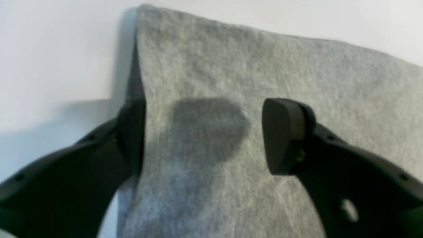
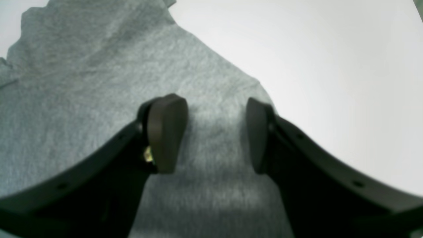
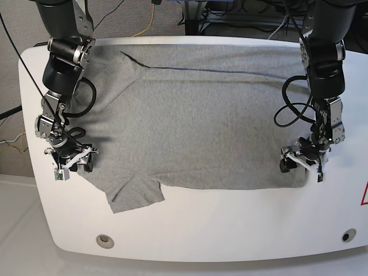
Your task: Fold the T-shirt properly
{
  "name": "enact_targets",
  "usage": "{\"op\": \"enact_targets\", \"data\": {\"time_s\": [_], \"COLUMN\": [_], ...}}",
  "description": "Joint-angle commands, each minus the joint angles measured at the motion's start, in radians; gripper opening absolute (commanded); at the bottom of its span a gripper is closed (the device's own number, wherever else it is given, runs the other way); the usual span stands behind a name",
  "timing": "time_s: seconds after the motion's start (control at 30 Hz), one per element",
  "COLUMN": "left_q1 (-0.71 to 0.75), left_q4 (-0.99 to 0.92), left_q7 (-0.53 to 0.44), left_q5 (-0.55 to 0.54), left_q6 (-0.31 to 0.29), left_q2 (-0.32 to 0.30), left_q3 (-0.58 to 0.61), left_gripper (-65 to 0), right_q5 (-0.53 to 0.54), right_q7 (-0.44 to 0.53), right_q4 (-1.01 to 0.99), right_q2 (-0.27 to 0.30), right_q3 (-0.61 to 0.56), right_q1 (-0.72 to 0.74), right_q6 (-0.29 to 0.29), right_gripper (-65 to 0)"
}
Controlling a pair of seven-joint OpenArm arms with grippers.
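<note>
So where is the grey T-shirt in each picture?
Left wrist: the T-shirt fills the middle and right, its edge running down the left side.
Right wrist: it covers the left and centre.
Base: it is spread across the middle of the white table.
Shared landmark: the white table shows beside the cloth in all three.

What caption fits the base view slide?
Both arms low at opposite edges of a grey T-shirt spread across the white table.

T-shirt (image 3: 195, 121) heathered matt knit; table (image 3: 230, 224) smooth white
</note>
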Motion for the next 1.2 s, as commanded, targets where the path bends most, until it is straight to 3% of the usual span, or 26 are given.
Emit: {"op": "enact_targets", "data": {"time_s": [0.0, 0.2, 0.33, 0.6, 0.73, 0.8, 0.87, 0.93, 1.17], "left_q1": [-0.028, -0.023, -0.026, -0.029, -0.039, -0.039, -0.041, -0.042, -0.025], "left_q4": [0.060, 0.096, 0.081, 0.059, 0.027, 0.024, 0.022, 0.022, 0.059], "left_q7": [-0.028, -0.032, -0.037, -0.040, -0.057, -0.069, -0.073, -0.071, -0.049], "left_q5": [-0.013, -0.012, -0.014, -0.022, -0.016, -0.016, -0.017, -0.017, -0.022], "left_q6": [-0.006, -0.007, -0.004, -0.006, -0.016, -0.018, -0.022, -0.022, -0.005], "left_q2": [-0.015, -0.019, -0.026, -0.036, -0.028, -0.027, -0.027, -0.027, -0.027], "left_q3": [-0.011, -0.018, -0.011, -0.009, -0.009, -0.010, -0.012, -0.012, -0.007], "left_gripper": [-25.0, -27.9, -23.4, -22.0, -32.5, -43.1, -49.1, -50.2, -36.4], "right_q5": [0.009, 0.011, 0.016, 0.016, -0.002, -0.008, -0.015, -0.025, -0.046], "right_q7": [0.028, 0.028, 0.027, 0.028, 0.046, 0.054, 0.058, 0.060, 0.067], "right_q4": [0.013, 0.013, 0.017, 0.014, 0.007, 0.006, 0.004, 0.006, 0.001], "right_q2": [0.019, 0.019, 0.017, 0.016, 0.015, 0.015, 0.014, 0.014, 0.009], "right_q3": [0.004, 0.006, 0.006, 0.009, 0.013, 0.013, 0.012, 0.015, 0.023], "right_q1": [0.028, 0.035, 0.033, 0.035, 0.029, 0.028, 0.029, 0.030, 0.045], "right_q6": [0.003, 0.003, 0.005, 0.007, 0.003, 0.000, -0.002, -0.003, -0.005], "right_gripper": [-33.2, -33.2, -33.1, -33.0, -32.6, -32.6, -32.6, -32.6, -32.5]}}
